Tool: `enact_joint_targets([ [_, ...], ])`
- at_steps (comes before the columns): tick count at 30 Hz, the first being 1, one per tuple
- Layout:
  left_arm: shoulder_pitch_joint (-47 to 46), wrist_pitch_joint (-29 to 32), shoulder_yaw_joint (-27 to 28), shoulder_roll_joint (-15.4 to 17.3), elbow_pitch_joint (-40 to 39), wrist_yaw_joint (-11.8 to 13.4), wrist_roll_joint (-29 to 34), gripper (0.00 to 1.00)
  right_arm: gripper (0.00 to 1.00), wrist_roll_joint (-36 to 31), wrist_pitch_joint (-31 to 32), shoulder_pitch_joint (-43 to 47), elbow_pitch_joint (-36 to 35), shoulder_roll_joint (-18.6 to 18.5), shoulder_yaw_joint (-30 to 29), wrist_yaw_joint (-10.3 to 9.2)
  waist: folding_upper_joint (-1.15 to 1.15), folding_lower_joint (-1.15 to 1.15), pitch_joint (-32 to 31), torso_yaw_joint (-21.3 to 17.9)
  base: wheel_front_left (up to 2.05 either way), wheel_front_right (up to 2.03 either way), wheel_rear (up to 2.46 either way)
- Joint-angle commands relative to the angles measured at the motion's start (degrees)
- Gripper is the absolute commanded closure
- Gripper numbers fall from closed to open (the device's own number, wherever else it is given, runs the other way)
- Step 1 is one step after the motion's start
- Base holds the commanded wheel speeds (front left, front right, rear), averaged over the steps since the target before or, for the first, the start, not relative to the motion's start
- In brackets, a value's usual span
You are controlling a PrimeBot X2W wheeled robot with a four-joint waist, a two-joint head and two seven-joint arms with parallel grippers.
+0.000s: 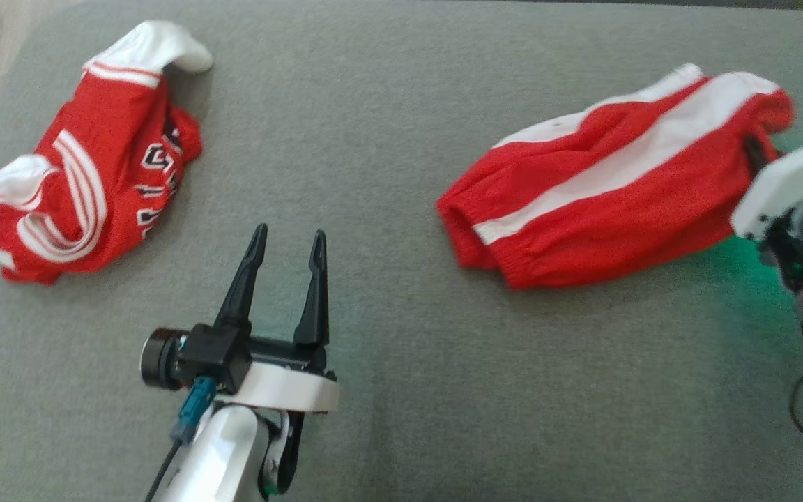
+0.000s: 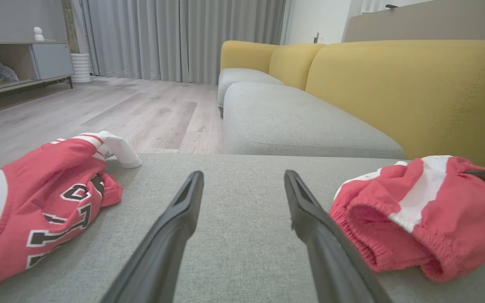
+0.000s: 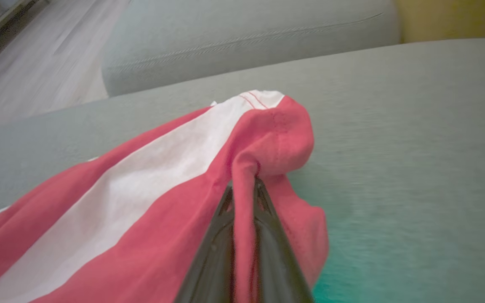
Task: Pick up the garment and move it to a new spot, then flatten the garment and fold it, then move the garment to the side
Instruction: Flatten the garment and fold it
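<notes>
Left gripper [image 1: 289, 233] hangs spread above the cushion [image 1: 387, 125], between jersey [image 1: 88, 181] and shorts [image 1: 617, 188], which lie at the right. Left wrist view: its fingers [image 2: 175, 223] stand wide, the shorts just beside the right one. Right wrist view: right gripper [image 3: 244, 185] pinches a thin fold at the shorts' end. So small a bite could slip on lifting and drop them.

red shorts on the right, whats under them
The grey cushion shows around the red shorts, which lie on it. The right gripper is shut on a fold at one end. Whatever lies beneath the cloth is covered.
</notes>
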Motion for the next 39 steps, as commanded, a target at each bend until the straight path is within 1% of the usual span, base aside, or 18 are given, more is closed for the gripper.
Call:
enact_joint_targets([
  [1,0.09,-0.55,2.52,0.37,-1.55,-0.14,0.42,0.00,1.00,-0.02,-1.94,0.99,-0.25,-1.19,-0.91,-0.04,0.00,0.00,-1.75,-1.96,0.00,0.00,0.00],
  [6,1.34,-0.55,3.25,0.34,-1.63,-0.45,0.65,0.00,1.00,-1.68,-6.80,2.52,4.79,-2.91,-6.50,-0.04,0.00,0.00,-3.49,-4.08,0.00,0.00,0.00],
  [11,2.47,-0.55,3.83,0.27,-1.54,-0.69,0.85,0.00,1.00,-2.63,-10.95,4.43,8.48,-4.06,-12.61,-0.04,0.00,0.00,-4.78,-5.03,0.00,0.00,0.00],
  [14,3.28,-0.55,4.36,0.34,-1.77,-0.86,0.96,0.00,1.00,-3.23,-12.28,5.45,9.10,-3.15,-14.94,-0.04,0.00,0.00,-5.07,-5.39,0.00,0.00,0.00],
  [21,4.04,-0.55,4.90,0.68,-1.62,-1.27,1.60,0.00,1.00,-5.47,-15.31,5.98,9.48,-0.90,-17.85,-0.04,0.00,0.00,-5.20,-5.17,0.00,0.00,0.00],
  [24,4.10,-0.55,5.11,0.76,-1.53,-1.29,1.75,0.00,1.00,-6.35,-16.95,5.36,9.27,0.75,-18.15,-0.04,0.00,0.00,-5.73,-4.95,0.00,0.00,0.00],
  [25,4.10,-0.55,5.11,0.76,-1.53,-1.29,1.75,0.00,1.00,-6.35,-16.95,5.36,9.27,0.75,-18.15,-0.04,0.00,0.00,-5.73,-4.95,0.00,0.00,0.00],
  [30,4.66,-0.55,5.50,0.87,-1.29,-1.24,1.72,0.00,1.00,-7.19,-18.90,5.19,6.15,4.40,-17.51,-0.04,0.00,0.00,-7.25,-4.95,0.00,0.00,0.00],
  [33,5.06,-0.55,5.74,0.97,-1.36,-1.15,1.63,0.00,1.00,-7.42,-19.42,6.08,2.51,7.46,-15.96,-0.04,0.00,0.00,-8.13,-5.03,0.00,0.00,0.00],
  [36,5.40,-0.55,5.94,1.20,-1.41,-1.08,1.51,0.00,1.00,-7.09,-19.63,7.81,-2.28,10.88,-13.22,-0.04,0.00,0.00,-8.89,-5.09,0.00,0.00,0.00],
  [39,5.64,-0.55,5.97,1.45,-1.42,-1.04,1.40,0.00,1.00,-5.62,-19.45,10.21,-7.64,13.19,-9.66,-0.04,0.00,0.00,-9.54,-5.04,0.00,0.00,0.00],
])
